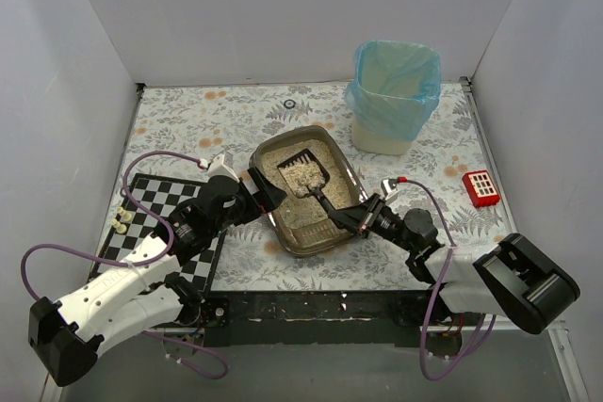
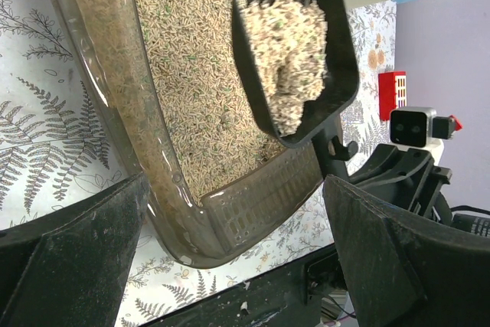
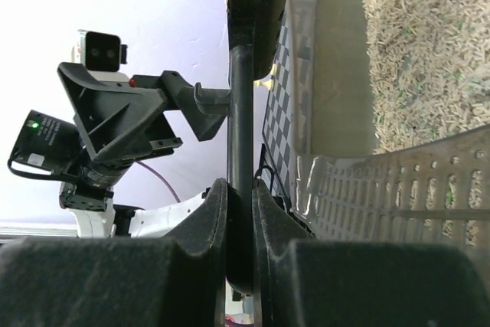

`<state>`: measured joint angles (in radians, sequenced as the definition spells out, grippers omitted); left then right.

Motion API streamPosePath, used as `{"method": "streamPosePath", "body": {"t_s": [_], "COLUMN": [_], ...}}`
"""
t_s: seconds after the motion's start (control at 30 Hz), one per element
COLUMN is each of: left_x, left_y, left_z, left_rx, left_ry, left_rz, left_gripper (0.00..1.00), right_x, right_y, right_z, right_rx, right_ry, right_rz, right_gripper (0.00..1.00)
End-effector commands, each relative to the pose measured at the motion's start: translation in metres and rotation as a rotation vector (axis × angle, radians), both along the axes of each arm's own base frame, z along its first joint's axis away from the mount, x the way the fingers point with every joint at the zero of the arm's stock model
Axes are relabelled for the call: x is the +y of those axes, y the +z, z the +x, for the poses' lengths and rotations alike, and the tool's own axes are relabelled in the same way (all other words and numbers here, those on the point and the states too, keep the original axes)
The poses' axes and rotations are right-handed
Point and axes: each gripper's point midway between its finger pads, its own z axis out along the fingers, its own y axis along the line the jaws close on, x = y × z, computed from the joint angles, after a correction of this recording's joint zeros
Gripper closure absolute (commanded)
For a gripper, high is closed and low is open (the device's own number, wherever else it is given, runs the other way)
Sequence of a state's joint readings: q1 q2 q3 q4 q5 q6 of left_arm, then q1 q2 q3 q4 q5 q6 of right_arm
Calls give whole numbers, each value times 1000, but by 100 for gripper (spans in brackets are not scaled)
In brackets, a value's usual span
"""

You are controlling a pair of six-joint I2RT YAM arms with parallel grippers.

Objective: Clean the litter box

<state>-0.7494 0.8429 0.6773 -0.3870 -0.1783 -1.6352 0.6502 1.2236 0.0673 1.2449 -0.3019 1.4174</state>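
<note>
The litter box (image 1: 279, 233), a dark brown tray of beige litter, sits mid-table. A black slotted scoop (image 1: 306, 174) heaped with litter is held above the litter inside it. My right gripper (image 1: 347, 217) is shut on the scoop's handle (image 3: 240, 112) at the tray's near right corner. My left gripper (image 1: 264, 190) is open at the tray's left rim. In the left wrist view its fingers (image 2: 69, 258) stand wide apart on either side of the tray's corner (image 2: 115, 89), not touching it, with the loaded scoop (image 2: 337, 44) beyond. The tray wall (image 3: 337, 74) shows in the right wrist view.
A beige bin with a blue bag (image 1: 396, 96) stands at the back right. A small red block (image 1: 481, 188) lies at the right. A chessboard (image 1: 165, 223) with a few pieces lies under my left arm. White walls close in the table on three sides.
</note>
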Motion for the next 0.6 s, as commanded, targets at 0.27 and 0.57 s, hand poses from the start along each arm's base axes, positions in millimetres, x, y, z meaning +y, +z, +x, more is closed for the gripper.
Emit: {"method": "streamPosePath", "body": {"t_s": [0.27, 0.57], "left_x": [5, 2], "left_y": [-1, -3], "left_z": [1, 4], "left_rx": [-12, 0], "left_ry": [18, 21], "left_rz": [16, 20], "left_gripper": [2, 2], "right_x": [-8, -13], "right_y": [89, 61], "right_z": [0, 14], "right_rx": [-365, -85], "right_ry": [-63, -142], "right_rz": [77, -98], "right_gripper": [99, 99]}}
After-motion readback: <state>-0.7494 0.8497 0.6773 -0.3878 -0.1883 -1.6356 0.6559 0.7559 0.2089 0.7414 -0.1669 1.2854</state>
